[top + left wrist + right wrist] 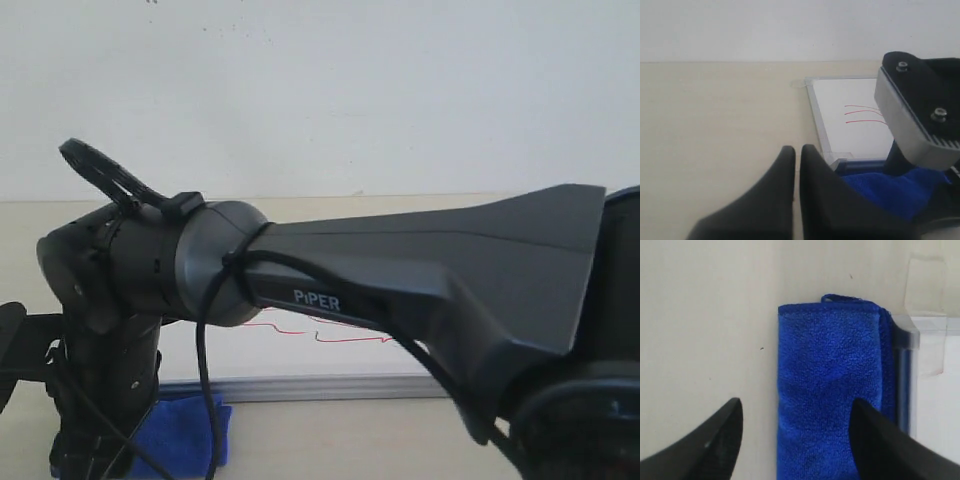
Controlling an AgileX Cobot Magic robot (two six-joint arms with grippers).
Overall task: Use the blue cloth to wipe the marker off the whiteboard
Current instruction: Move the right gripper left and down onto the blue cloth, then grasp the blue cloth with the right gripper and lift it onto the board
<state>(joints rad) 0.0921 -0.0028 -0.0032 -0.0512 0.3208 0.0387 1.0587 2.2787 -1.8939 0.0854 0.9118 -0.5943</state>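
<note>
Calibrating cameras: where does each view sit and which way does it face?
Exterior: low, facing the wall; an arm hides most of the board and cloth.
Left wrist: skims the table toward the board; shut left gripper shows.
Right wrist: looks down on the cloth; open right gripper shows.
Shared: cloth and board, all three.
</note>
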